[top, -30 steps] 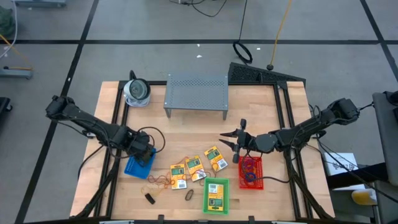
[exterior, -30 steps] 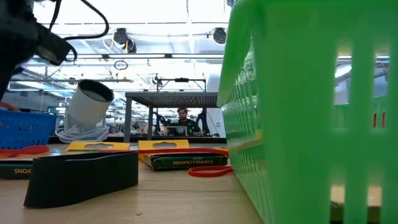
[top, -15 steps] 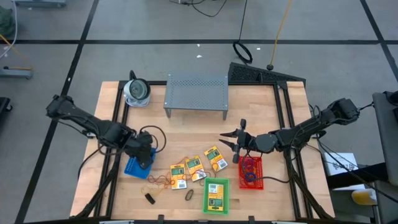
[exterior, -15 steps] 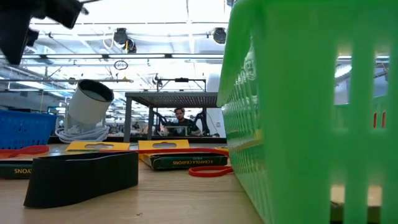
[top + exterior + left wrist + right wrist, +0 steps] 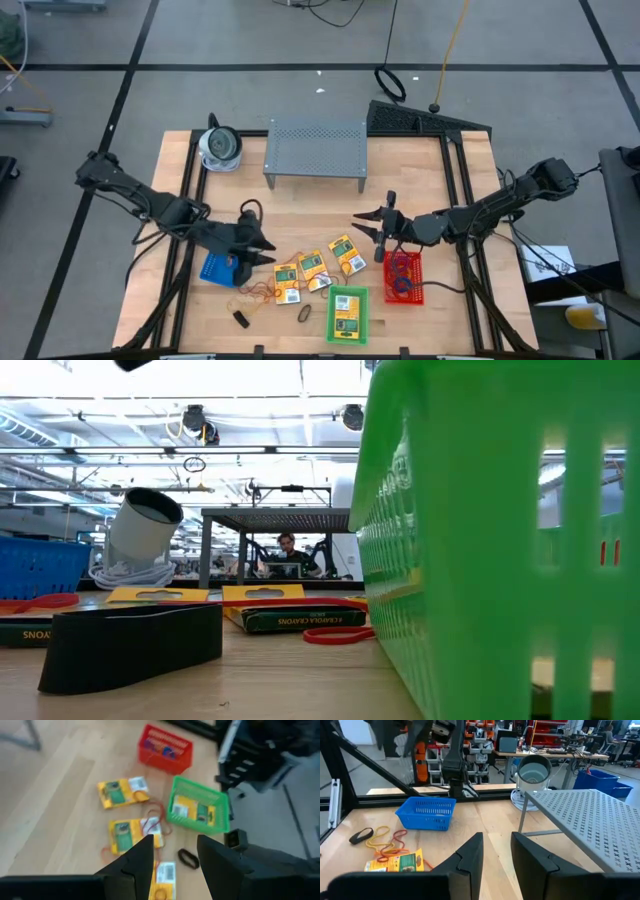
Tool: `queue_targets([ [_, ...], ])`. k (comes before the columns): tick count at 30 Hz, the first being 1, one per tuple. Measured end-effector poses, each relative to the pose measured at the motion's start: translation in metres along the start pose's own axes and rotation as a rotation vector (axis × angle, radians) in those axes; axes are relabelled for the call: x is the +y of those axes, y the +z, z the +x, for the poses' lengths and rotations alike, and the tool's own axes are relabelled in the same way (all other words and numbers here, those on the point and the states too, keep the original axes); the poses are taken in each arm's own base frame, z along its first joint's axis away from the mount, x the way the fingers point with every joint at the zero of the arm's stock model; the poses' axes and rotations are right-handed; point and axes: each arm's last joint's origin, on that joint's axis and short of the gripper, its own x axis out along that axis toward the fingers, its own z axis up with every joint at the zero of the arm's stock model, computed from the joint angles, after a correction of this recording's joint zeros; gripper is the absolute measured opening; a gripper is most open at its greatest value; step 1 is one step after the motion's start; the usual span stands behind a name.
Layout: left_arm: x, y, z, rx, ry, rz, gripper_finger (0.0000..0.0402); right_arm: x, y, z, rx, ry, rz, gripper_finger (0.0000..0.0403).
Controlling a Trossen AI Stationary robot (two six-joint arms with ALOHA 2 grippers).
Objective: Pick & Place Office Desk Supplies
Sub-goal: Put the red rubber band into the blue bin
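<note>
- You have three crayon boxes (image 5: 318,268) lying loose in a row at the table's middle front, and a fourth crayon box (image 5: 346,318) inside the green basket (image 5: 347,298) at their 5 o'clock.
- Orange rubber-band loops (image 5: 254,291) lie tangled at 9 o'clock from the row, touching the nearest box; a black clip (image 5: 241,318) sits at 7 o'clock, and a dark loop (image 5: 304,313) lies just beside the green basket.
- The red basket (image 5: 403,294) at 3 o'clock holds more bands.
- Your left gripper (image 5: 264,249) hangs above the table between the blue basket (image 5: 217,268) and the row, fingers spread, holding nothing.
- Your right gripper (image 5: 362,229) waits at 1 o'clock from the row, fingers apart and empty.
- The grey shelf (image 5: 315,147) stands at 12 o'clock, well apart from the boxes.
</note>
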Motion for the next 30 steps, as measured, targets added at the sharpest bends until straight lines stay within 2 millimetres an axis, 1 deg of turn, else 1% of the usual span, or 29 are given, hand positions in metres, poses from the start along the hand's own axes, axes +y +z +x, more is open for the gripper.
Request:
queue_targets([
  [4, 0.004, -0.001, 0.008, 0.041, 0.012, 0.036, 0.0161, 0.000, 0.000, 0.000, 0.002, 0.003, 0.061, 0.0089],
  [7, 0.005, -0.003, 0.020, 0.083, 0.018, 0.072, 0.0161, 0.001, -0.002, 0.000, 0.016, 0.005, 0.111, 0.0089],
  [11, 0.002, -0.008, 0.041, 0.128, 0.016, 0.111, 0.0161, 0.007, -0.005, -0.001, 0.022, 0.025, 0.157, 0.0089],
  [13, 0.003, -0.012, 0.052, 0.150, 0.051, 0.115, 0.0161, 0.012, -0.007, 0.000, 0.017, 0.041, 0.167, 0.0089],
  [18, 0.007, -0.025, 0.084, 0.229, 0.131, 0.095, 0.0161, 0.025, -0.015, 0.005, -0.013, 0.073, 0.179, 0.0089],
  [22, 0.010, -0.038, 0.109, 0.313, 0.169, 0.046, 0.0161, 0.028, -0.018, 0.009, -0.037, 0.078, 0.151, 0.0089],
  [24, 0.010, -0.042, 0.120, 0.347, 0.186, 0.023, 0.0161, 0.028, -0.017, 0.009, -0.048, 0.079, 0.147, 0.0089],
  [27, 0.003, -0.037, 0.133, 0.373, 0.161, 0.008, 0.0161, 0.028, -0.015, 0.009, -0.062, 0.078, 0.145, 0.0089],
  [30, -0.011, -0.027, 0.145, 0.407, 0.167, 0.040, 0.0161, 0.028, -0.011, 0.007, -0.087, 0.082, 0.137, 0.0089],
])
